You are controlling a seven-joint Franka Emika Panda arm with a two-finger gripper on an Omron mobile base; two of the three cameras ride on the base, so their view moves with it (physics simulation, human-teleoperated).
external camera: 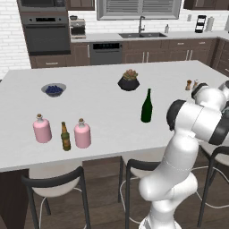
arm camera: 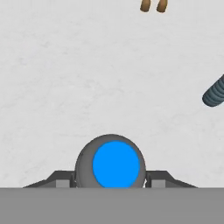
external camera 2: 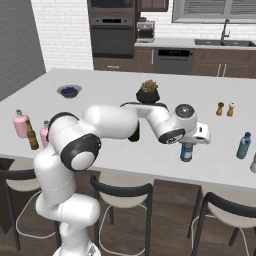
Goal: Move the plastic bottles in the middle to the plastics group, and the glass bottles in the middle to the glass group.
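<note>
My gripper (arm camera: 112, 186) hangs straight down over the water bottle (external camera 2: 186, 151), whose blue cap sits between my fingertips (arm camera: 59, 178) in the hand view. They stand one on each side of the bottle's shoulder, close against it, so I read this as pinching the bottle, though I cannot tell whether it is lifted or standing on the counter (external camera: 103, 100).

So the step in hand is the plastic one: carry this bottle to the plastics group, which is the other small bluish bottle (external camera 2: 243, 145) and one more beside it, further along the counter on my right, near the front edge. One of them also shows lying across the right edge of the hand view. The pair of small brown shakers (external camera 2: 225, 109) stands further back, well apart from the route.

The next move, as I judge it, calls for a lift clear of the surface, a short sideways carry, and a level set-down just beside those bottles without knocking them.

After that the green wine bottle (external camera: 146, 106) remains in the middle; it belongs with the two pink flasks (external camera: 42, 129) and the brown beer bottle (external camera: 65, 137) at the far left.
</note>
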